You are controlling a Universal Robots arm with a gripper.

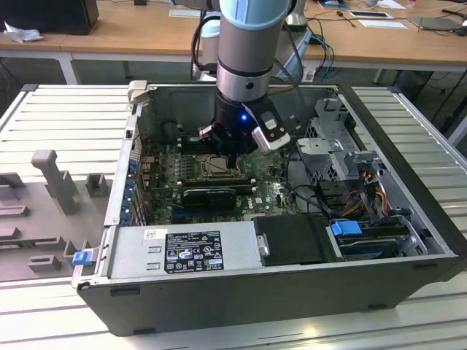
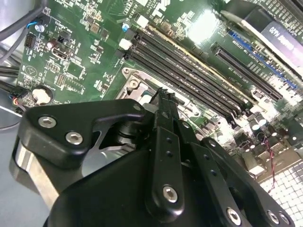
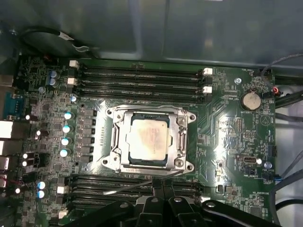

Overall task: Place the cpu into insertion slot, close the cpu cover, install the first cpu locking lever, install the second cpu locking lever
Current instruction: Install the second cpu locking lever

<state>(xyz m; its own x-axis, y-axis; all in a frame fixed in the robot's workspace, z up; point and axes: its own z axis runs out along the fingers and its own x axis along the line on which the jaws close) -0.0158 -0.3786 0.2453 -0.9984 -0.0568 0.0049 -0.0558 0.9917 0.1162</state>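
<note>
Cpu (image 3: 148,137) sits under closed cpu cover (image 3: 182,137); hand (image 3: 158,182) seemingly pinched together

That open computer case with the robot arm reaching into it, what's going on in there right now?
A robot arm has its gripper lowered inside the open computer case, just above the green motherboard. In the first wrist view the cpu already sits in the insertion slot, with the cpu cover closed around it. A thin locking lever lies beside the socket, near the fingertips.

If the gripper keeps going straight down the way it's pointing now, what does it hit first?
Probably the edge of the cpu cover or the thin lever wire beside it; the gripper points there, just off the cpu. Depth is unclear.
</note>
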